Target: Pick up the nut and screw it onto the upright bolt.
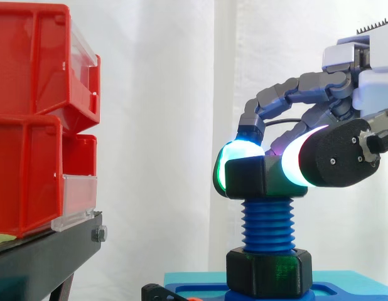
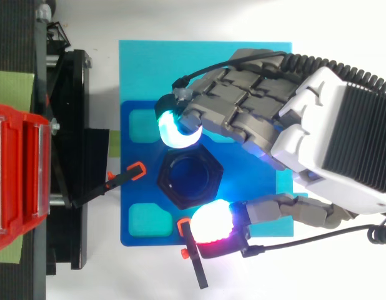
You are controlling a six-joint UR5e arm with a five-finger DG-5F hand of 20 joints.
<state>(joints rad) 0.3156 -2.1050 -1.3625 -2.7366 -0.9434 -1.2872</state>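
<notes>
White curtain backs two stacked red plastic bins (image 1: 31, 119) on a black stand (image 1: 43, 257) at the left; their contents are hidden. To the right, the black hexagonal nut (image 1: 246, 177) sits atop the upright blue threaded plastic bolt (image 1: 268, 226), which rises from a blue base plate (image 2: 143, 187). The hand (image 2: 293, 119) reaches in from the right, its curled fingers and thumb pinching the nut between glowing pads (image 1: 235, 153).

The bolt (image 1: 267, 226) stands upright on the base plate (image 2: 243, 181), which lies on a mat (image 2: 143, 69). The nut (image 1: 247, 177) sits on the bolt's top, pinched between the fingers and thumb of the hand (image 2: 255, 94). A hexagonal collar (image 1: 268, 271) rings the bolt's foot. Stacked bins (image 1: 31, 125) on a stand (image 1: 49, 257) lie well to the left in the side view.
</notes>
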